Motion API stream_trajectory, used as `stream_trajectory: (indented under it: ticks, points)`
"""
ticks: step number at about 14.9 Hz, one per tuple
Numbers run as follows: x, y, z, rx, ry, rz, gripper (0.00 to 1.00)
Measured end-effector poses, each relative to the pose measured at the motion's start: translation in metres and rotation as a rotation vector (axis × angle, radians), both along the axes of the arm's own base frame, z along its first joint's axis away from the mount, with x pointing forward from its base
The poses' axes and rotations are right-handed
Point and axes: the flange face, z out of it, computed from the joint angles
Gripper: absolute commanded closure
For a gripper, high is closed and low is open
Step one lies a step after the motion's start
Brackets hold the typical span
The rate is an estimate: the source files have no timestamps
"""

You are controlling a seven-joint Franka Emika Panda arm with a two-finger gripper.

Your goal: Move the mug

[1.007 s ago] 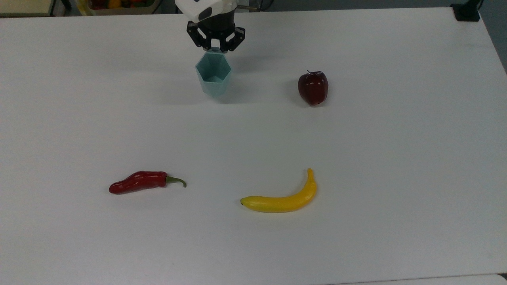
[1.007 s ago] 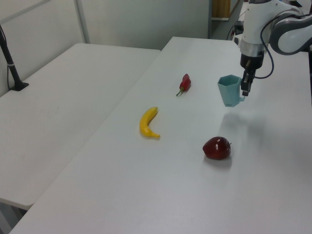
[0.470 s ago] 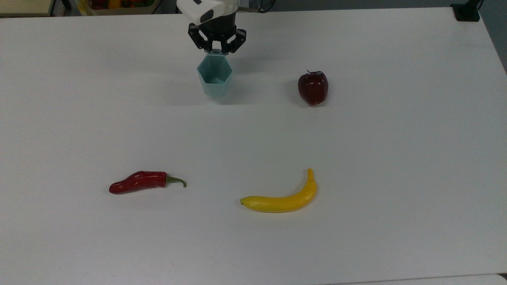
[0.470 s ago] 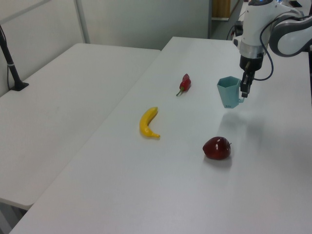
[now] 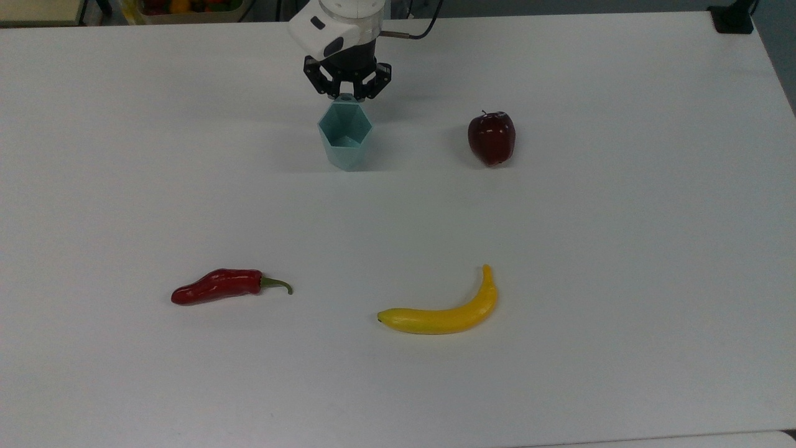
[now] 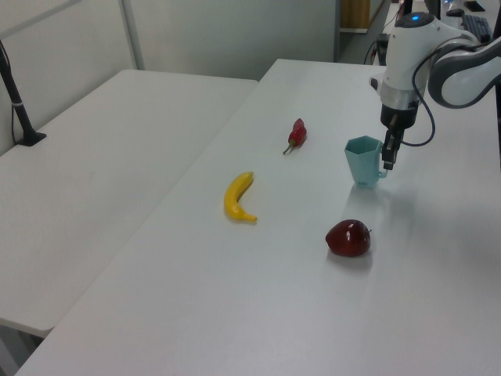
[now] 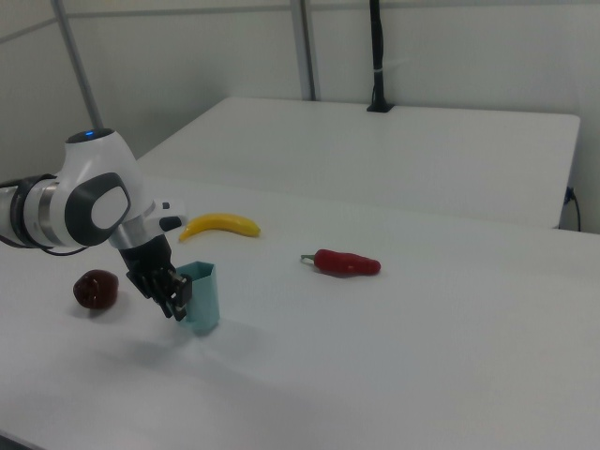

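Note:
The mug is a pale teal faceted cup with a hexagonal rim, upright at the far middle of the white table. My gripper is just behind it in the top view, shut on the small tab handle. In the left view the gripper hangs at the right side of the mug. In the right view the gripper is at the left side of the mug. The mug's base is at or just above the tabletop; I cannot tell whether it touches.
A dark red apple lies to the top view's right of the mug. A yellow banana and a red chili pepper lie nearer the front edge. A second white table adjoins on the left view's left.
The gripper and the mug have come down toward the tabletop and shifted slightly to the top view's right. The fruit and the pepper have not moved.

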Motion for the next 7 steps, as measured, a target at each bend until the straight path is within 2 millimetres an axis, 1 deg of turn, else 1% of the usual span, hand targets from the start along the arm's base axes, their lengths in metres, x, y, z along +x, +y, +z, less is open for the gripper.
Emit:
stream_trajectory:
  ticks: [1, 2, 3, 4, 7]
  points:
    - [0.0002, 0.0018, -0.0029, 0.0, 0.003, 0.004, 0.94]
    - [0.0003, 0.0032, -0.0055, -0.001, 0.008, 0.006, 0.86]
    - [0.0004, 0.0039, -0.008, -0.002, 0.012, 0.008, 0.69]
    - [0.0005, 0.0041, -0.0078, -0.002, 0.011, 0.008, 0.64]
    - [0.0005, 0.0042, -0.0083, -0.002, 0.012, 0.008, 0.63]
